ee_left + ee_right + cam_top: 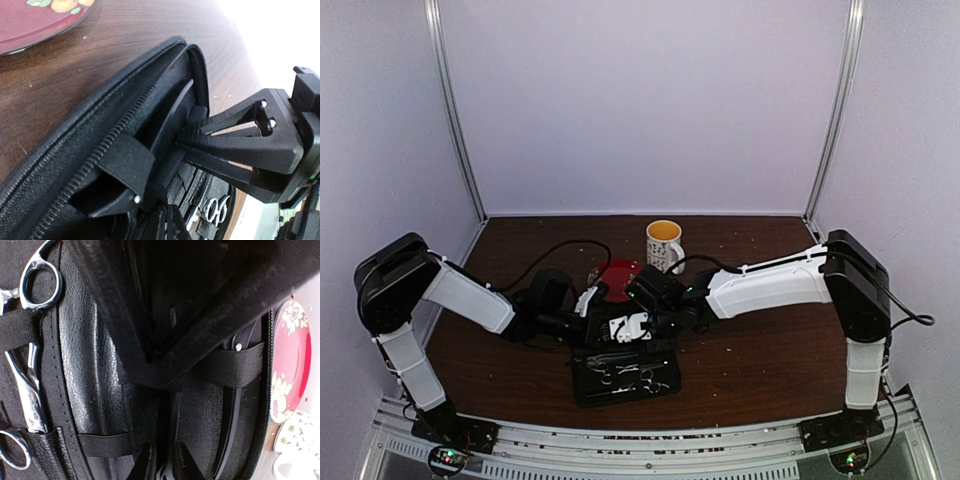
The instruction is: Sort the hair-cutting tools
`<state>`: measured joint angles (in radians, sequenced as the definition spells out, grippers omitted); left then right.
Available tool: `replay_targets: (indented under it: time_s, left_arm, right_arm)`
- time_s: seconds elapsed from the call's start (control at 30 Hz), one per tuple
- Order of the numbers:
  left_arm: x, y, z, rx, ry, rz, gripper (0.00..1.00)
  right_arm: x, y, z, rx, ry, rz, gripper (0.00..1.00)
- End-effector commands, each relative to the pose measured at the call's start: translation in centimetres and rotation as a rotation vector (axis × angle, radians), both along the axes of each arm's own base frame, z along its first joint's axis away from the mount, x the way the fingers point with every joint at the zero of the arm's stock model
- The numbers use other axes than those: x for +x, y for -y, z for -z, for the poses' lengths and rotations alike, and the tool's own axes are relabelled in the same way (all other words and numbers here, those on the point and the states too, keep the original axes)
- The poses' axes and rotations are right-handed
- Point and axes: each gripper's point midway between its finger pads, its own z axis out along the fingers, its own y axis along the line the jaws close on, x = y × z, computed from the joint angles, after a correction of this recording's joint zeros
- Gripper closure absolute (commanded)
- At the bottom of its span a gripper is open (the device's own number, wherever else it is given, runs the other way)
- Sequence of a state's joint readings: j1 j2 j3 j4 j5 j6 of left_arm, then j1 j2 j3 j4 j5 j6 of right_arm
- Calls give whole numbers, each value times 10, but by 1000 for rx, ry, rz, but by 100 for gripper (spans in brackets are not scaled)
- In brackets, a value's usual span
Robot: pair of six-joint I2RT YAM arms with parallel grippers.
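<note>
**A:** Top view, surface and room?
**B:** Dark brown wood table with pale specks. Plain pale walls all round, and metal uprights at the back corners. The black case lies open with silver scissors inside. A red saucer sits just beyond the case, and a mug beyond that.

**A:** Left wrist?
**B:** Wood grain beside the case's zipped rim, glare past it. The left gripper is over the inside of the case, fingers pressed together; can't tell if anything is pinched. Inside the case a black stick is tucked under an elastic strap. The right gripper has its tips at that stick.

**A:** Right wrist?
**B:** Mostly case lining. The scissors are strapped on the case's side away from the saucer, the stick on the saucer side. The right fingers are nearly together; can't tell if they're pinching.
</note>
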<state>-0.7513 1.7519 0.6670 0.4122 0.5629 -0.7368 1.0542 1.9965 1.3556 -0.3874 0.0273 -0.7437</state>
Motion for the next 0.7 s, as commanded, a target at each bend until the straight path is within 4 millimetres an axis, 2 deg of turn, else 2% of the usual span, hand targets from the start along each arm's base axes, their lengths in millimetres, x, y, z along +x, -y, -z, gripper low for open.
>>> replay_targets:
  time_s: [0.0,0.17,0.27,0.33,0.43,0.53,0.63,0.67]
  left_arm:
    - [5,15,-30,-125,66,42,100]
    - [5,15,-33,-133,65,42,100]
    - [5,10,-35,-113,74,22,100]
    - [4,5,-38,-89,82,12,93]
    - [2,-3,-47,-54,106,3,84]
    - [1,-15,-61,0,149,-8,76]
    - [4,-31,-68,97,185,-43,72]
    - [9,-39,-68,145,201,-73,72]
  right_arm:
    - [3,-14,1,32,33,-37,88]
    - [6,-24,-4,75,48,-22,86]
    - [8,-19,-6,68,57,1,79]
    - [5,-11,-10,70,42,17,77]
    - [0,-2,-33,126,16,50,67]
    - [-8,4,-59,173,-7,59,62]
    - [-15,13,-73,189,-36,78,60]
    - [-16,17,-71,187,-46,90,59]
